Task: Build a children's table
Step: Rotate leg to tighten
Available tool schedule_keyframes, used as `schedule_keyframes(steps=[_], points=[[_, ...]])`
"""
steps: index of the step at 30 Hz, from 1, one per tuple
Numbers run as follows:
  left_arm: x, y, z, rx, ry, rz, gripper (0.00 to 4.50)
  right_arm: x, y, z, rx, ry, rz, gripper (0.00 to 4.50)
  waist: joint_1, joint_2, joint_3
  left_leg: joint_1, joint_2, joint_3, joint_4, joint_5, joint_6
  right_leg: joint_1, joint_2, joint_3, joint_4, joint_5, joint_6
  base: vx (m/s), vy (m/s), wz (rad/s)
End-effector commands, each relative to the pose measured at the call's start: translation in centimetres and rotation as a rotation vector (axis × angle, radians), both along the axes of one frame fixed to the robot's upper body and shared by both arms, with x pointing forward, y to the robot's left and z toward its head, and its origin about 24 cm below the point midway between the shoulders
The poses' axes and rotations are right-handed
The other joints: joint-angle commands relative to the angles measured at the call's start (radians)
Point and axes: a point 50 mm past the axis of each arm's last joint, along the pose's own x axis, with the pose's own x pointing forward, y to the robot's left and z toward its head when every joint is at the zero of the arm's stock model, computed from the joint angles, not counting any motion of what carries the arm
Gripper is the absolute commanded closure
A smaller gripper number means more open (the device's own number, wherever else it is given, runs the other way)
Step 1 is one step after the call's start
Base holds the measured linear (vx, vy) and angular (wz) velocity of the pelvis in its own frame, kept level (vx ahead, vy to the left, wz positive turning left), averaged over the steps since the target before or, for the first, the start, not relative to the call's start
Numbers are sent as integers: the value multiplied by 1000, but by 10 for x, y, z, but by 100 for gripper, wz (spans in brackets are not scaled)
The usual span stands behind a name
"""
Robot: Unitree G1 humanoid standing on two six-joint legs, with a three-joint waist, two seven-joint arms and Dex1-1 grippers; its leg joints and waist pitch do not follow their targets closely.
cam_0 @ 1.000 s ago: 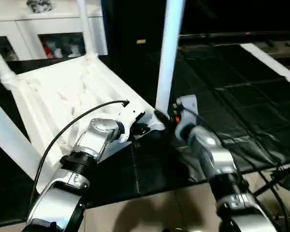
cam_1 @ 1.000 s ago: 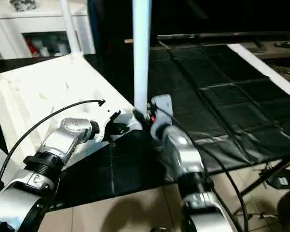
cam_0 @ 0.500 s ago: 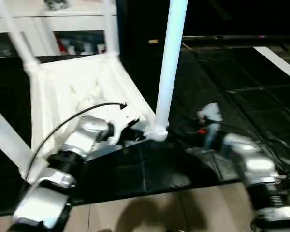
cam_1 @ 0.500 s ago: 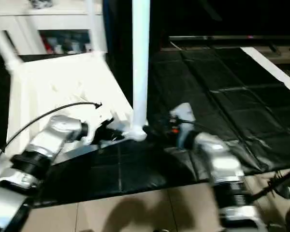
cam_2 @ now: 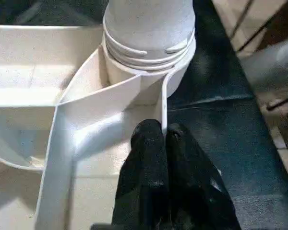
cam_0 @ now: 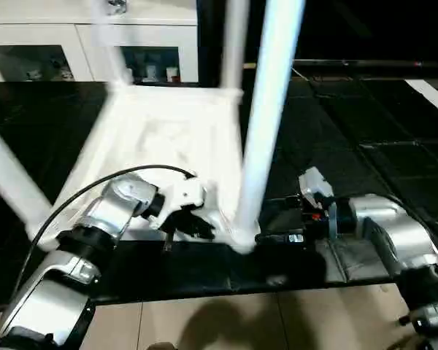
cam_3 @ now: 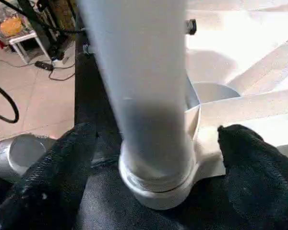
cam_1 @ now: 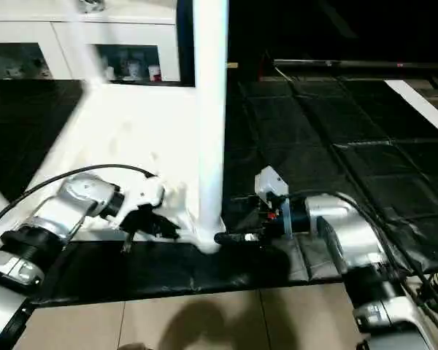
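Left eye view: upturned tabletop (cam_0: 168,138) on the bench (cam_0: 365,117), leg (cam_0: 266,124) socketed; left gripper (cam_2: 159,139) pressed together at a rib, right gripper (cam_3: 156,143) spread around the leg's base; stiff, light, likely slippery plastic, best gripped low.

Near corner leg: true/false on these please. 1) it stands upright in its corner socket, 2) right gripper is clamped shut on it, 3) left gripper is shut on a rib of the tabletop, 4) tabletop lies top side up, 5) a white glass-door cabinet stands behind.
1) True. The near corner leg stands upright in its corner socket.
2) False. The right gripper is open, its fingers wide apart on either side of the leg.
3) True. The left gripper is shut on a thin rib beside the socket.
4) False. The tabletop lies underside up, legs pointing upward.
5) True. The cabinet stands behind it.
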Motion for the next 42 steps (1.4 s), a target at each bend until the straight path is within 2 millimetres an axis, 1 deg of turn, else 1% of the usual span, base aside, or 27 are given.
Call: schedule_keyframes(steps=[1,2,3,5,7,8,10,11,12,14,15,17,18,19,21,24,28,30,33,34,36,37,38,39,40,41,42], points=[[-2,-12,5,21,-5,-102,450,2,3,4,-3,-8,33,61,-5,-4,-72,9,30,3,-67,-169,50,55,-69,49,-54,-273,-207,0,0,0],[-2,-12,5,21,-5,-102,450,2,3,4,-3,-8,33,75,-5,-5,-74,8,30,3,-66,-162,53,56,-69,50,-52,-262,-209,0,0,0],[-2,-12,5,25,-8,-111,450,3,6,3,-2,-3,43,90,-3,-7,-75,7,31,3,-66,-150,56,56,-69,50,-49,-241,-213,0,0,0],[-2,-12,4,29,-7,-126,450,5,8,2,1,3,52,103,-3,-6,-76,6,31,3,-65,-135,62,57,-69,50,-45,-214,-222,0,0,0],[-3,-12,4,29,-6,-131,450,6,10,2,8,10,60,109,-4,-6,-75,6,30,3,-65,-143,61,57,-69,49,-46,-226,-223,0,0,0],[-4,-12,3,30,-5,-133,450,6,12,2,13,16,66,134,-4,-7,-75,6,30,3,-65,-145,60,57,-69,49,-47,-235,-220,0,0,0],[-4,-12,3,30,-4,-137,450,7,13,1,14,21,75,142,-3,-6,-75,6,31,3,-66,-144,59,57,-70,49,-47,-238,-218,0,0,0],[-5,-12,2,30,-4,-138,450,7,14,1,13,19,77,160,-4,-6,-75,6,31,3,-66,-143,59,57,-70,49,-47,-237,-219,0,0,0],[-5,-12,2,30,-3,-139,450,7,14,0,13,20,79,160,-4,-7,-76,6,31,3,-65,-142,59,57,-70,49,-47,-236,-219,0,0,0],[-5,-12,2,30,-3,-140,450,7,14,0,13,21,79,181,-4,-6,-76,6,31,3,-65,-140,59,57,-70,49,-46,-231,-221,0,0,0],[-5,-12,1,30,-3,-142,450,7,15,0,13,22,82,187,-3,-8,-76,6,31,3,-65,-139,59,58,-70,49,-45,-230,-220,0,0,0],[-6,-12,1,31,-3,-143,450,7,15,0,13,23,85,197,-3,-8,-75,5,30,3,-65,-138,60,58,-70,49,-46,-234,-217,0,0,0],[-6,-12,1,31,-4,-143,450,7,16,-1,14,23,88,210,-3,-9,-75,5,30,4,-65,-139,61,58,-70,49,-47,-238,-215,0,0,0],[-6,-12,1,32,-4,-142,450,7,16,-1,15,23,89,210,-3,-8,-75,6,30,3,-65,-139,61,57,-70,49,-46,-241,-215,0,0,0],[-6,-12,0,31,-6,-141,450,7,17,-1,16,23,98,234,-4,-8,-75,5,30,3,-65,-137,60,57,-70,49,-47,-242,-213,0,0,0],[-6,-13,0,30,-8,-138,450,7,18,-2,10,23,108,246,-4,-9,-75,5,30,3,-65,-138,60,57,-70,49,-47,-249,-210,0,0,0],[-6,-12,-2,29,-11,-126,450,4,19,-3,20,29,115,250,-3,-7,-75,6,30,3,-65,-138,60,57,-70,49,-47,-252,-209,0,0,0],[-5,-12,-2,25,-9,-106,450,3,19,-4,27,36,118,251,-4,-8,-75,5,30,3,-64,-137,60,57,-69,49,-46,-245,-212,0,0,0],[-1,-13,-3,19,1,-39,450,-1,19,-7,39,58,116,251,-4,-10,-75,6,30,4,-64,-139,62,57,-68,49,-47,-248,-211,0,0,0],[2,-15,-3,1,2,3,450,-2,21,-8,48,68,90,251,-2,-9,-73,8,29,5,-64,-140,61,55,-67,50,-48,-254,-209,0,0,0],[7,-19,-2,-34,-6,80,450,-2,24,-12,48,58,22,252,0,-11,-71,7,29,5,-66,-152,55,55,-69,51,-51,-291,-197,0,0,0],[10,-21,0,-50,-14,117,450,-1,26,-14,37,41,-24,252,1,-12,-69,11,29,5,-67,-164,48,52,-69,50,-57,-314,-190,0,0,0],[14,-24,1,-64,-35,184,450,2,31,-19,19,25,-132,252,-3,-8,-66,12,27,3,-69,-189,33,51,-72,49,-61,-369,-173,0,0,0],[16,-25,2,-65,-46,211,450,4,34,-21,12,25,-183,252,-3,-8,-66,12,27,3,-69,-189,33,51,-72,49,-61,-369,-173,0,0,0],[18,-27,2,-72,-48,247,450,6,37,-23,12,34,-244,253,-16,-10,-63,12,20,-3,-73,-229,11,52,-71,42,-74,-478,-127,0,0,0],[19,-30,3,-89,-42,288,450,7,42,-24,12,37,-288,254,-20,-11,-63,13,18,-3,-73,-235,7,51,-70,41,-78,-502,-114,0,0,0],[21,-33,3,-116,-32,339,450,8,48,-26,13,34,-335,254,-31,-6,-61,10,16,-5,-74,-249,-2,51,-70,39,-84,-530,-100,0,0,0]])
